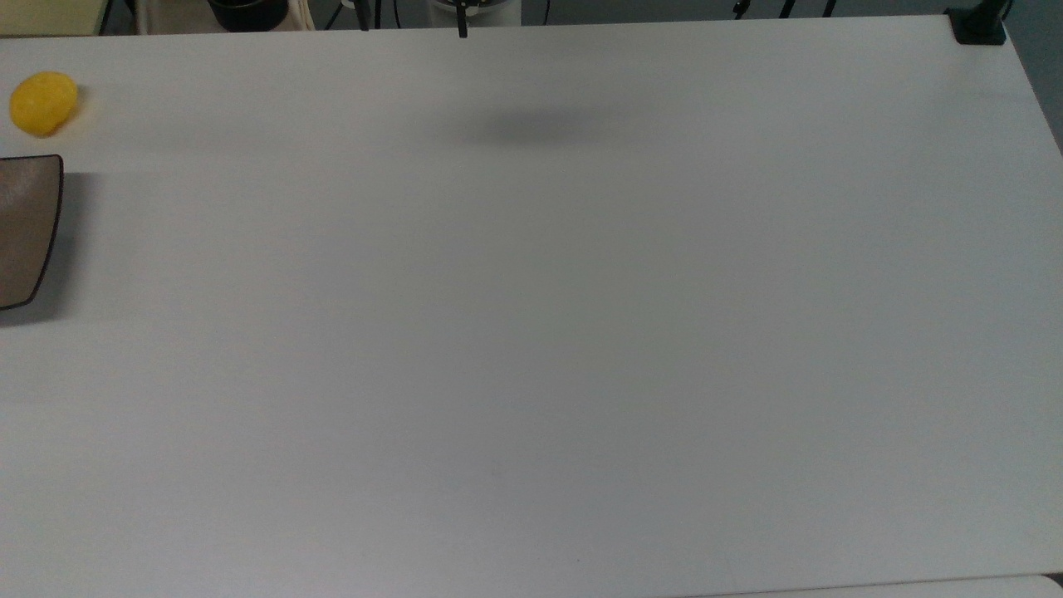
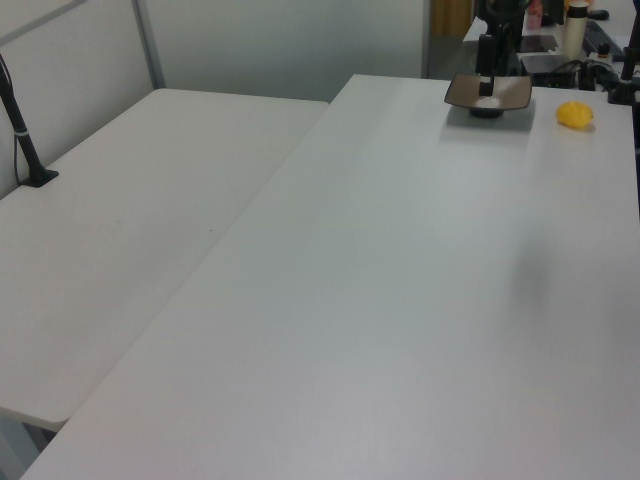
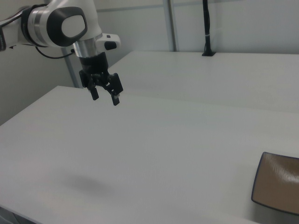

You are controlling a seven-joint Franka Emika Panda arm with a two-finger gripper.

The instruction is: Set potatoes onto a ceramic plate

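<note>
At twelve o'clock of the plate [image 1: 29,228], the potato [image 1: 43,103] lies untouched on the table [image 1: 531,332]; our claw [image 3: 105,96] hangs open, empty.

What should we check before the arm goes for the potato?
1. Fingers open: ok. The gripper hangs above the table with its fingers apart and nothing between them.
2. Potato free to grasp: ok. The potato lies on bare table with nothing touching it.
3. Plate ready: ok in the left view; nothing lies on the plate.
4. Potato and plate apart: ok. In the top view a strip of table separates them.
5. Path clear: ok. The table surface between gripper and potato is bare.
6. Reach to the potato: cannot tell.
</note>
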